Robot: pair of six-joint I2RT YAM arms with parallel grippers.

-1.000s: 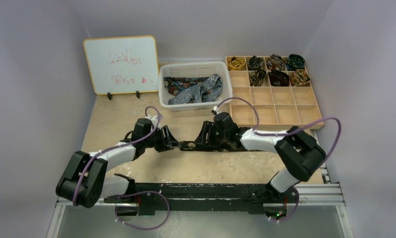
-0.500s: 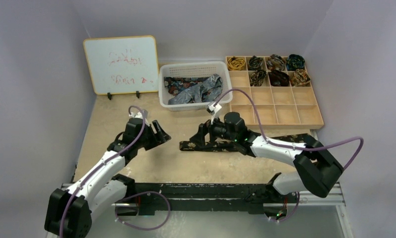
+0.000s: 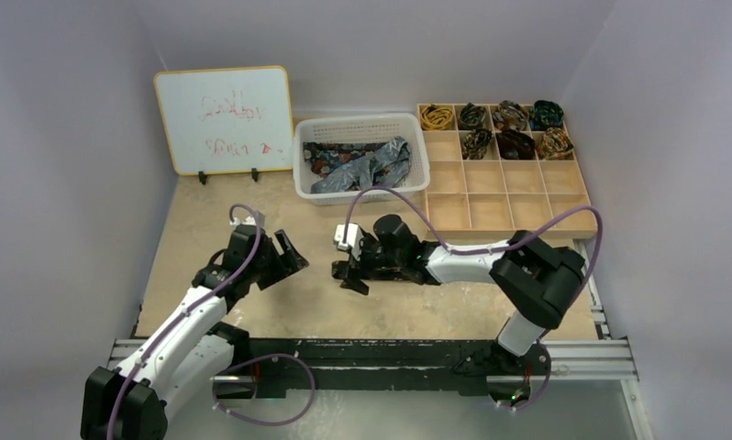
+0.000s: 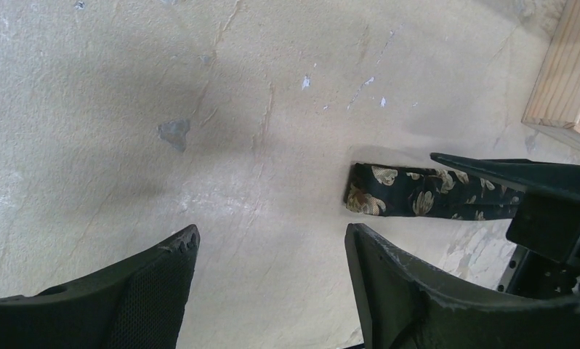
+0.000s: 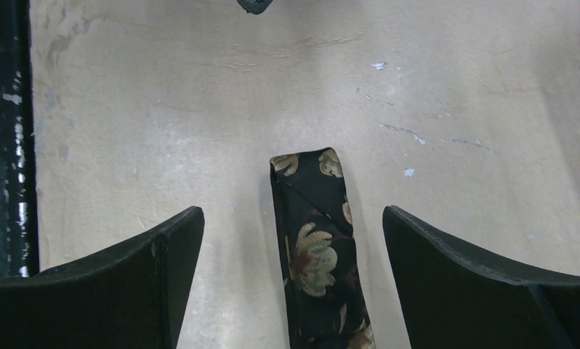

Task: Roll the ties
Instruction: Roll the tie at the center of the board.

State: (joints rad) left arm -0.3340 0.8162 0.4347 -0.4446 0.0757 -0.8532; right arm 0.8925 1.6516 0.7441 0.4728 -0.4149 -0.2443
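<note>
Right hand (image 5: 291, 212) gapes astride tie (image 5: 312, 254); whiteboard (image 3: 223, 119) writing illegible.

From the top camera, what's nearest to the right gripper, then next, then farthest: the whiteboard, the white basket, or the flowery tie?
1. Flowery tie, its end right below the right gripper.
2. White basket, behind it towards the back.
3. Whiteboard, far back on the left.

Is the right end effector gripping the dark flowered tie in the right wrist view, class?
No: the right end effector is open, its fingers clear on either side of the tie, which lies flat on the table.
</note>
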